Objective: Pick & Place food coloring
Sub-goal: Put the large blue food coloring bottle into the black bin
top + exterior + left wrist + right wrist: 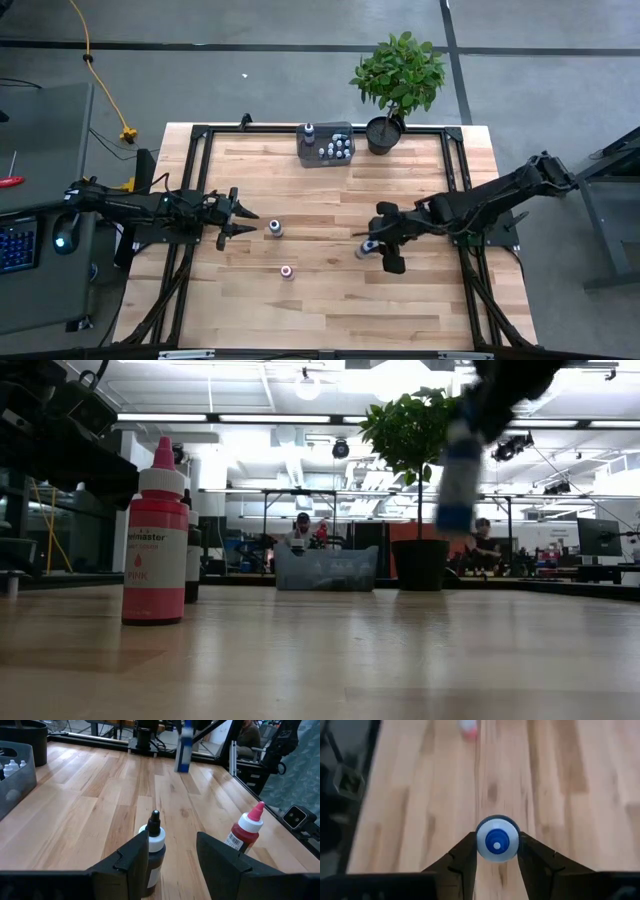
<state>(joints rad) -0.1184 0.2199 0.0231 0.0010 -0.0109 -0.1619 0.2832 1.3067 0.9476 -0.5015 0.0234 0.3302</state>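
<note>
The right end effector (494,851) is clamping a blue-capped bottle (497,840), holding it upright and clear of the bench (330,300), fingers pressing its sides. From there the grey tray (325,146) is lying toward the bench's far edge, beside the plant (398,80), so this arm is probably carrying that way. The left end effector (238,222) is waiting with its fingers apart, just short of a dark bottle (274,228); a pink-capped bottle (287,271) is standing nearby.
</note>
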